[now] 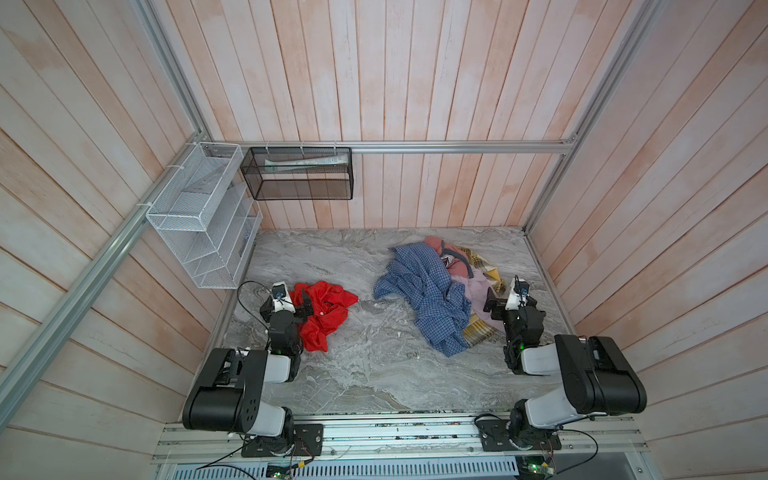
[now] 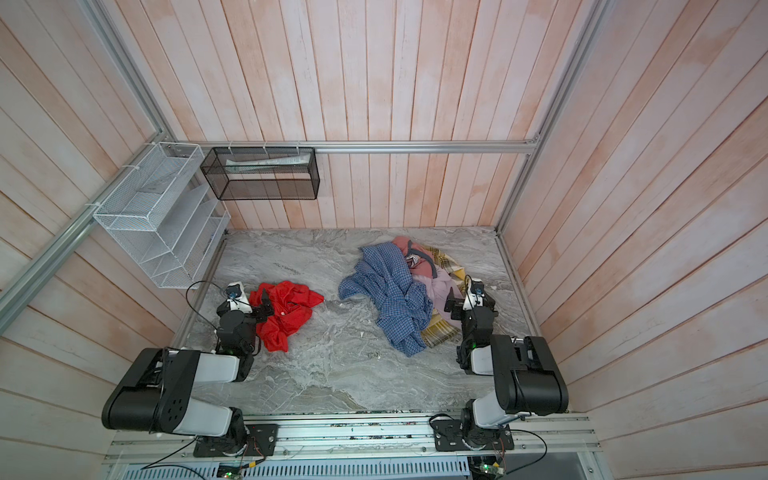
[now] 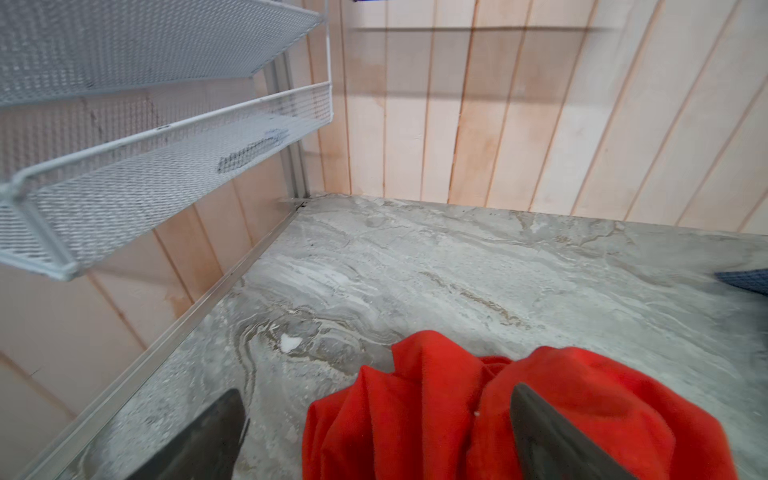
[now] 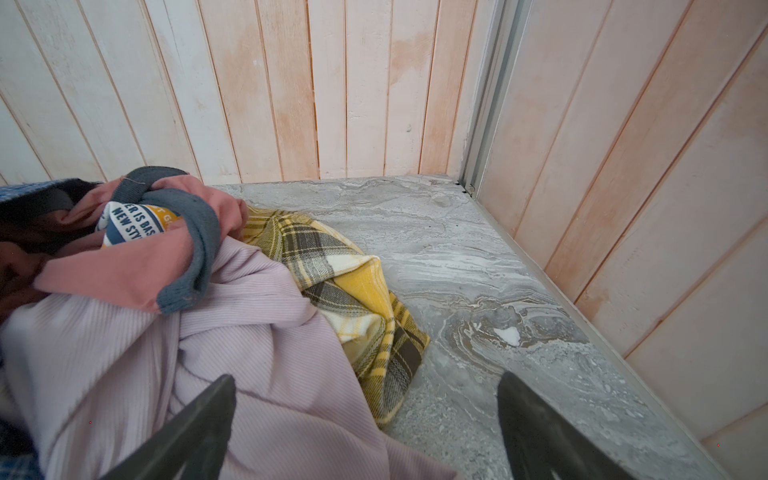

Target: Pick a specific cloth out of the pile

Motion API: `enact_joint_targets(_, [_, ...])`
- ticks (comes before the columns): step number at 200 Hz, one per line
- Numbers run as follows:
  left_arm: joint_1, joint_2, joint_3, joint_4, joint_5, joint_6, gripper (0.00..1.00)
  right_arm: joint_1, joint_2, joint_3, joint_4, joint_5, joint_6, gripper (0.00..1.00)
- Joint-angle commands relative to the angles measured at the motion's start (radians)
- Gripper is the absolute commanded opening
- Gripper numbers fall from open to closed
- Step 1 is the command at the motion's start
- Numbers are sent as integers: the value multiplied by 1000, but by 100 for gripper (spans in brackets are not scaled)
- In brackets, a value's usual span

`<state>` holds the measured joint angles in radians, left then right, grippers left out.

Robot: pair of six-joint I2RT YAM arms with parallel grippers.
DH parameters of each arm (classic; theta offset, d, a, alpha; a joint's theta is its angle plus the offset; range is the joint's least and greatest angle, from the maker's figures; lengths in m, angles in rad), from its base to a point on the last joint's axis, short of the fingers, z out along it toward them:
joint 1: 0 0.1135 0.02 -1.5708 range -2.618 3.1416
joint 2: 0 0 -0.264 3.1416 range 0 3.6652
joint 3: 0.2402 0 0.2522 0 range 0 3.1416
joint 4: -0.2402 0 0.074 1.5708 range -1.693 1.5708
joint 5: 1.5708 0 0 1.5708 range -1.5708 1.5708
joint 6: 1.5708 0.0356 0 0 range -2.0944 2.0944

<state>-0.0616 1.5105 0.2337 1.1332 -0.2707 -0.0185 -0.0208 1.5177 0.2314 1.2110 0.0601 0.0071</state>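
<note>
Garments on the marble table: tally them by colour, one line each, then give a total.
Plain red-orange cloth: 1
Blue checked shirt: 1
Salmon-pink garment: 1
Mauve piece: 1
Yellow plaid piece: 1
Total: 5, four of them heaped in the pile and the red-orange one lying apart from it.

The grey marbled tabletop (image 1: 374,365) bears the red cloth (image 1: 328,305) and, well apart, the pile (image 1: 419,286).
</note>
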Motion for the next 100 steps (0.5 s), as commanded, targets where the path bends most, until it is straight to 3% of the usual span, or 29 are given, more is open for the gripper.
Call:
enact_joint_targets(1, [13, 40, 13, 89, 115, 26, 100, -4, 3, 14, -5, -12, 11, 98])
enact_joint_targets(9, [25, 20, 35, -6, 129, 16, 100, -4, 4, 14, -4, -11, 13, 98])
enact_joint_targets(100, [57, 28, 51, -17, 153, -13, 100, -4, 4, 14, -5, -12, 12, 98])
